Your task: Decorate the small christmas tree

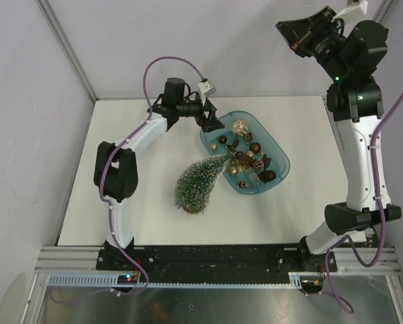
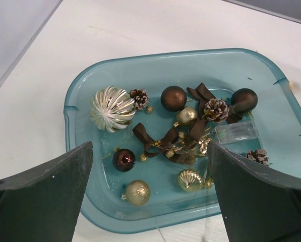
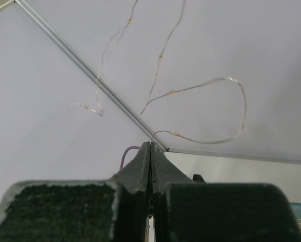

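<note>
In the top view, the small christmas tree (image 1: 198, 182) is being shown standing upright on the white table (image 1: 269, 216), its tip reaching the near-left rim of the teal tray (image 1: 275, 145). The left gripper (image 1: 210, 121) is being held over the tray's far-left edge. The right gripper (image 1: 289, 30) is being held high near the back wall, well apart from the tray. Bare table is being left to the right.

In the left wrist view, the left gripper (image 2: 150, 146) is being held wide apart with nothing in it, above a silver ribbed bauble (image 2: 111, 108), brown bows and pine cones inside the tray (image 2: 140, 75).

Only in the right wrist view is the right gripper (image 3: 151, 143) being shown pressed together on a thin light wire (image 3: 231, 79).
</note>
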`<state>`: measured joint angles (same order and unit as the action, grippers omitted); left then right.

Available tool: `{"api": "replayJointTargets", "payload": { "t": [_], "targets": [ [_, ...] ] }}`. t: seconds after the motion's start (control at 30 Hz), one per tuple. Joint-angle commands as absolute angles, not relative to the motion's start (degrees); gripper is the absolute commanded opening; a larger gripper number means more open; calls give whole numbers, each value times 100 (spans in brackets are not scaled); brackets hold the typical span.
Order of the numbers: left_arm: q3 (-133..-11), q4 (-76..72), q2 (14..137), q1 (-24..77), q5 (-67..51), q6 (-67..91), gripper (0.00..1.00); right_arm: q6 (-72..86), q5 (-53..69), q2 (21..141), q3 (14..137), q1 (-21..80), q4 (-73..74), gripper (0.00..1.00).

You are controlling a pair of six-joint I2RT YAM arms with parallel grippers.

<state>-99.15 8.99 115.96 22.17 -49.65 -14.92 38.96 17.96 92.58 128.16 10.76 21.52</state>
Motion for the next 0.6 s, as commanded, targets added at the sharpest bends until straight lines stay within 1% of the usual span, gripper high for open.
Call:
{"api": "replayJointTargets", "payload": {
  "t": [0.0, 0.13, 0.23, 0.47, 0.57],
  "targets": [
    [-10260, 707, 11661, 2359, -4776, -1214, 99, 3895, 2236, 8909, 12580, 863, 1744, 0],
    [-10178, 737, 11527, 2325, -4828, -1036, 99, 3693, 2001, 8703, 12410, 744, 1768, 0],
    [-10040, 1119, 11287, 2307, -4963, -1185, 99, 3594, 1867, 8577, 12296, 643, 1647, 0],
    [-9869, 1684, 10797, 2271, -4782, -1726, 100, 3700, 2105, 8471, 12102, 388, 1476, 0],
    [-9863, 1722, 10806, 2306, -4695, -1738, 96, 3792, 2219, 8332, 11941, 205, 1326, 0]
  ]
}}
